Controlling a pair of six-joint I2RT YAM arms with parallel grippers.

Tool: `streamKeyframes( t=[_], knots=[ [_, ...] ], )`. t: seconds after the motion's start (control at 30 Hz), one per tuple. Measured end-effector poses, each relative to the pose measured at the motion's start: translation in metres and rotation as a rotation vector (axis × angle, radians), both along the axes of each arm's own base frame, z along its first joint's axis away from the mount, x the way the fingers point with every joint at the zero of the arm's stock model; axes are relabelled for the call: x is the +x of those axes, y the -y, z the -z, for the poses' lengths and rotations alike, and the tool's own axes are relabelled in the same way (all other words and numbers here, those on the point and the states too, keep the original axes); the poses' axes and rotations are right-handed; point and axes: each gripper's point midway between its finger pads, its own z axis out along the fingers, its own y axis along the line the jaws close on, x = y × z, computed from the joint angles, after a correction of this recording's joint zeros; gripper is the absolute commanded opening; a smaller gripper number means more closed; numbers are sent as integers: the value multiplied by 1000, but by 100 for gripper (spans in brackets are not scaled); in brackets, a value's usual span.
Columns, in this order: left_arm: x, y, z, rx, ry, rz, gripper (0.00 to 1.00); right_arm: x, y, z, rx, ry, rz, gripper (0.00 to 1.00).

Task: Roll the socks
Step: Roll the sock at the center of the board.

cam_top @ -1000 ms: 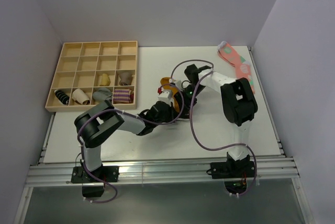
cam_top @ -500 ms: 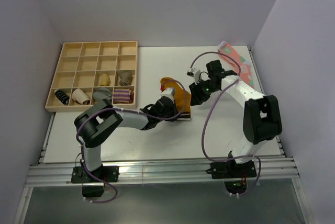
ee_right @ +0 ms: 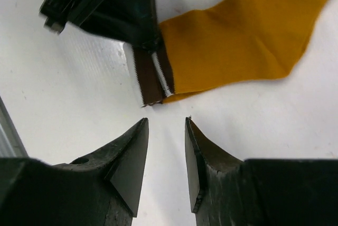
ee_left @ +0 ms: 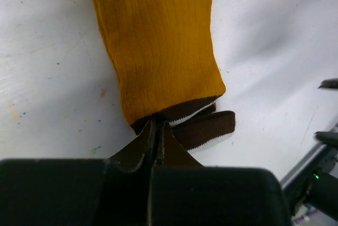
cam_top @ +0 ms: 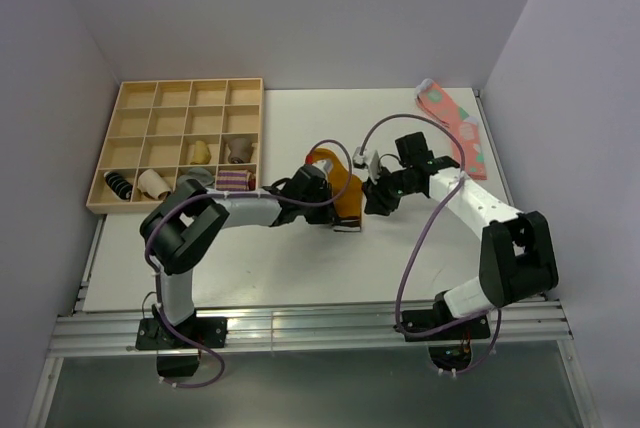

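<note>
On the white table [cam_top: 300, 268] — walled in pale lilac — lies the mustard sock [cam_top: 348, 196].

white table [cam_top: 300, 268], pale lilac walls [cam_top: 300, 8], metal rail [cam_top: 320, 332]

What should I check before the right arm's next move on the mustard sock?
1. Left gripper clamped on the sock's brown cuff: ok.
2. Right gripper jaws apart, nothing between them: ok.
3. Cuff corner just ahead of the right gripper's gap: ok.
4. Sock flat along its whole length: cannot tell, its far end is partly covered from above.
5. Roll begun: not ok, the sock lies unrolled.
6. Pink sock apart from the work: ok, at the table's far right edge.
</note>
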Motion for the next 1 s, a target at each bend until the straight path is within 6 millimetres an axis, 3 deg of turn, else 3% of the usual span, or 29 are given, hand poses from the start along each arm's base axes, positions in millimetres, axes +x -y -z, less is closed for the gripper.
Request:
streamKeyframes(
  t=[0.33, 0.7, 1.0],
  knots=[
    [1, -14, 2, -22, -151, 39, 0, -50, -38, 31, -96, 114, -240, 44],
    [-3, -10, 3, -26, -211, 83, 0, -40, -51, 39, -154, 219, -273, 42],
    [-4, -8, 3, -39, -231, 105, 0, -42, -59, 60, -215, 227, -313, 41]
  ],
)
